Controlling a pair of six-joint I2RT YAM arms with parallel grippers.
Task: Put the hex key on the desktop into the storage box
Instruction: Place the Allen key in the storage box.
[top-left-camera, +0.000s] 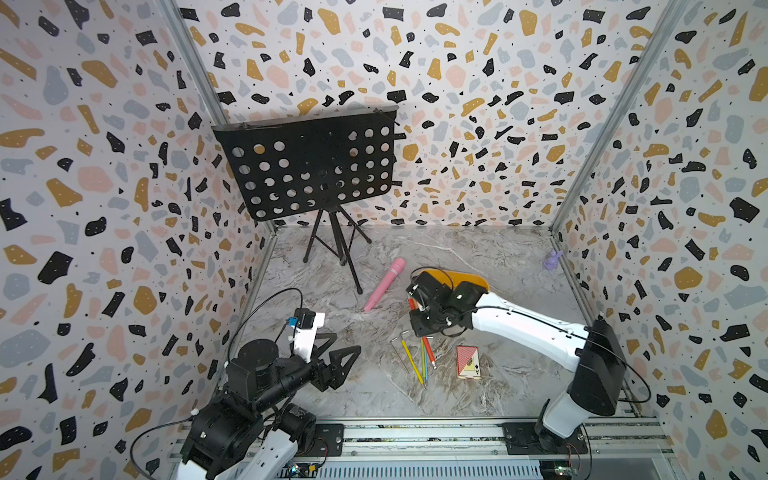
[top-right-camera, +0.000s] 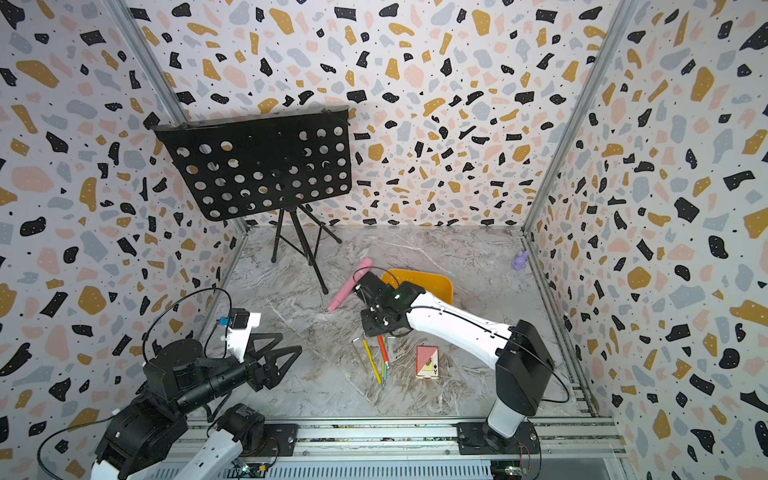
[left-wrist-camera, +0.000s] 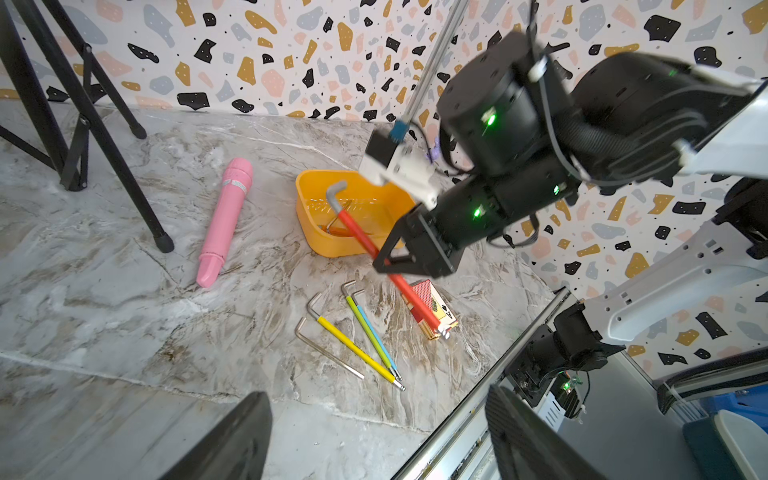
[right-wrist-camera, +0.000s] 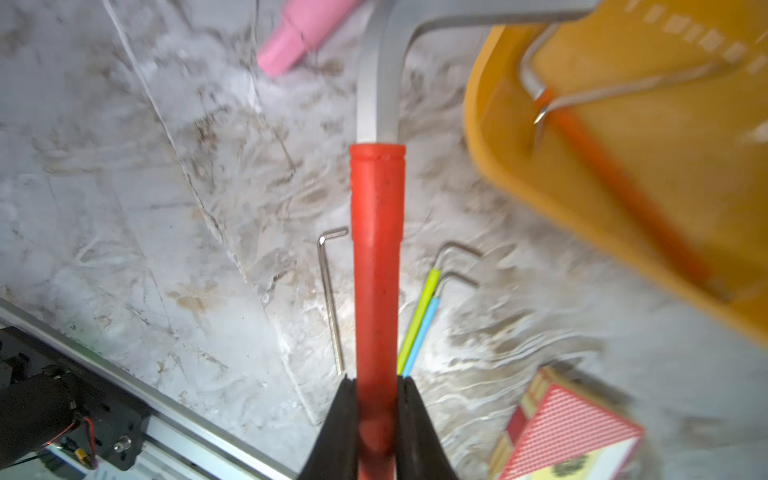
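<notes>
My right gripper (right-wrist-camera: 377, 382) has its jaws closed on the red hex key (right-wrist-camera: 377, 257), pinching the rubbery sleeve about halfway along. The key hangs in the air, clear of the table (left-wrist-camera: 124, 316). From the left wrist camera its bent steel head looks to be over the yellow box (left-wrist-camera: 332, 245), with the long end trailing back above the pack of cards (left-wrist-camera: 440, 307). An orange-sleeved key (right-wrist-camera: 623, 187) and a bare one already lie inside the box.

My left gripper (top-left-camera: 348, 340) hovers off to the side with its jaws apart and holds nothing.

I judge this key to be light and completely stiff. The sleeve is the place to hold it, since the bare steel would be slick between the jaws. It is long, so a grip near one end might let it swing, and the middle seems safest. The yellow key (left-wrist-camera: 356, 350) and three other keys lie flat on the table beside it. They are thin, so I expect them to need a low, square pinch.
</notes>
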